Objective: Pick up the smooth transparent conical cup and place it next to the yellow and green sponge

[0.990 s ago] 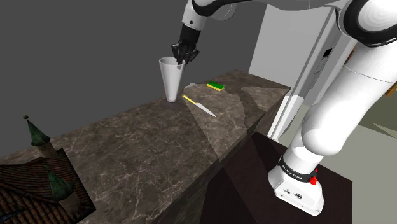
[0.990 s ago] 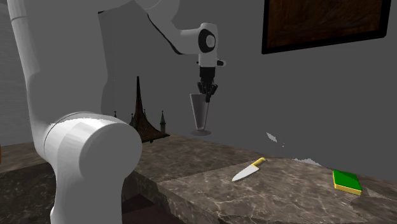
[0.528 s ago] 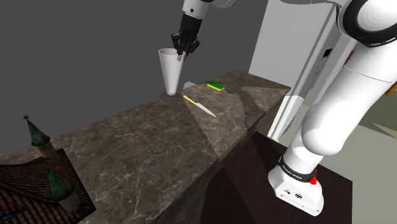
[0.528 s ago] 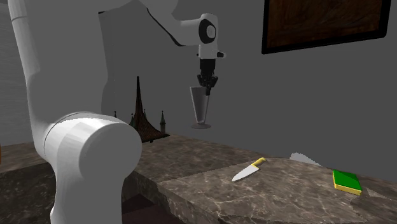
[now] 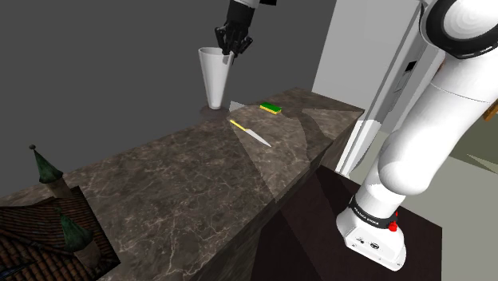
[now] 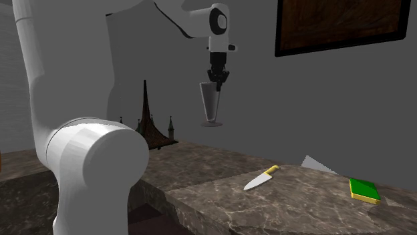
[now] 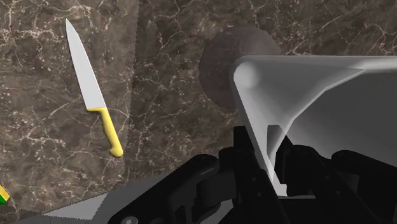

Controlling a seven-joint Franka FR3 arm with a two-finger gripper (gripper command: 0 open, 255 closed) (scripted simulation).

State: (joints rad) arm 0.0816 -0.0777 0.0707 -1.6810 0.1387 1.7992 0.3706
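My gripper (image 5: 232, 50) is shut on the rim of a pale translucent conical cup (image 5: 213, 77), one finger inside the wall and one outside. The cup (image 6: 212, 104) hangs upright from the gripper (image 6: 218, 82), clear above the dark marble counter (image 6: 301, 207). In the wrist view the cup's wall (image 7: 305, 95) runs between the black fingers (image 7: 245, 153), and its round see-through foot hangs over the stone below. The yellow and green sponge (image 5: 271, 107) lies flat near the counter's far end, toward the shoulder view's right of the cup; in the second exterior view the sponge (image 6: 363, 189) sits at the right.
A yellow-handled knife (image 5: 251, 133) lies on the counter (image 5: 183, 184) between cup and sponge; the knife (image 7: 89, 89) shows under the hand too. A spired dark model (image 5: 48, 180) stands at the counter's near end. The arm's stand (image 5: 375, 231) sits beyond the counter's edge.
The gripper has risen with the cup in it. The cup's base has left the counter and hangs higher than before. Knife and sponge have not moved.
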